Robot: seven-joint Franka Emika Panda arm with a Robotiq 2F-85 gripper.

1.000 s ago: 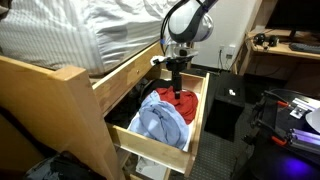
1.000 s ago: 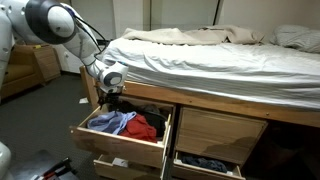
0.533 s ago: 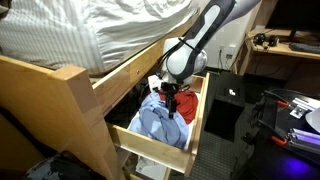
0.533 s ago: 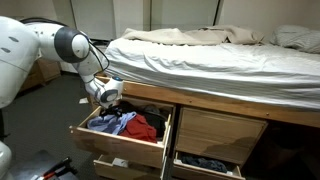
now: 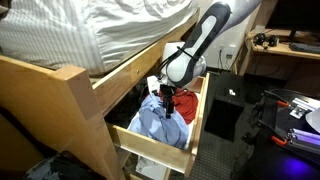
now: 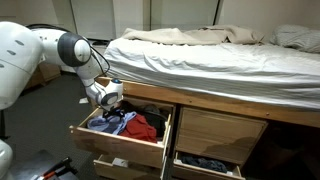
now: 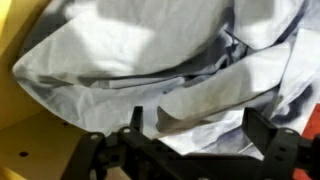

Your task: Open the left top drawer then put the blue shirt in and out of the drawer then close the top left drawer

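The left top drawer (image 5: 160, 148) (image 6: 115, 142) stands pulled out under the bed in both exterior views. The light-blue shirt (image 5: 160, 122) (image 6: 108, 121) (image 7: 150, 55) lies crumpled inside it, beside a red garment (image 5: 185, 102) (image 6: 143, 129). My gripper (image 5: 167, 98) (image 6: 115, 108) (image 7: 195, 120) hangs low over the drawer, its jaws open just above the shirt's folds. In the wrist view the shirt fills the picture, and a fold of cloth lies between the two dark fingers (image 7: 262, 125). Nothing is gripped.
The bed frame rail (image 5: 125, 72) and striped bedding (image 5: 90, 30) overhang the drawer closely. A right-hand drawer (image 6: 205, 160) also stands open lower down. A black box (image 5: 228, 110) and a desk (image 5: 280, 50) stand beside the drawer.
My gripper has come down from above the red garment and shifted toward the blue shirt, dropping into the drawer. Its jaws stayed open.
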